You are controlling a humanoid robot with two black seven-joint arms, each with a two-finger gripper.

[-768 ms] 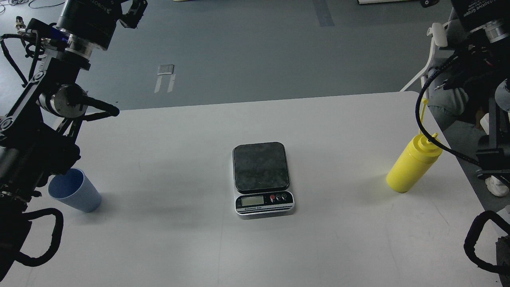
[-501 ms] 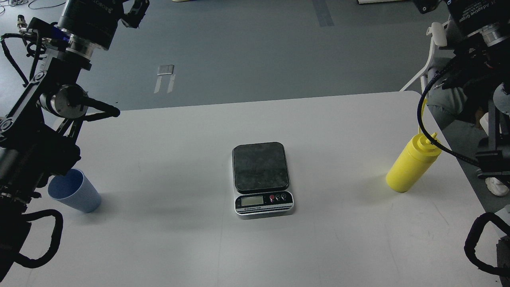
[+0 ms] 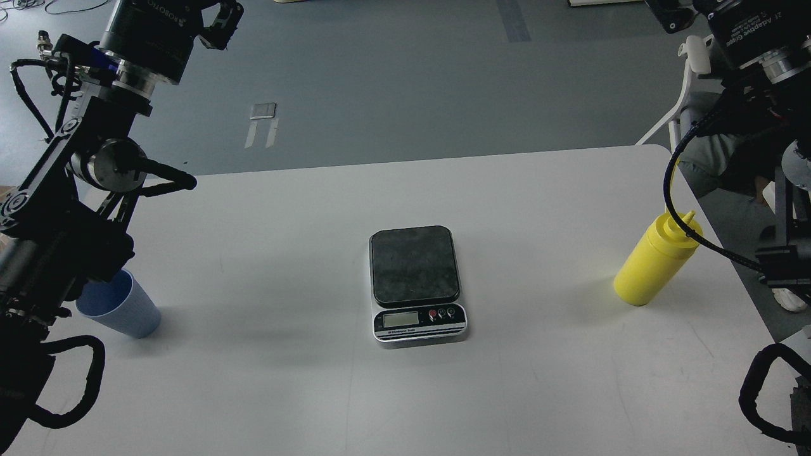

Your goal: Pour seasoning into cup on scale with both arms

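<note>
**Both arms raised, scale waiting bare at the middle of the bench**

The scale (image 3: 417,283) sits at the centre of the white bench (image 3: 545,380), its dark platform bare, the silver front with the LCD and small round buttons facing the robot.

Well to the left of the scale, near the bench's left edge, the light blue cup (image 3: 119,305) stands upright on the bench. Its rim is partly hidden behind the thick black body of the left arm (image 3: 60,209), which rises above it. Nothing touches the cup that I can see.

Well to the right of the scale, close to the bench's right edge, the yellow seasoning (image 3: 656,259) stands upright with its nozzle up. A black cable from the right arm (image 3: 782,190) crosses in front of its top.

The left gripper (image 3: 218,19) is high above and behind the scale's left side, at the top edge of the view over the floor. Only part of it shows, so I cannot tell whether its fingers are apart or together. It holds nothing visible.

The right gripper (image 3: 675,12) is likewise up at the top edge, far above the seasoning and behind the scale's right side. It is cut off by the frame, and I cannot tell its state either.
</note>
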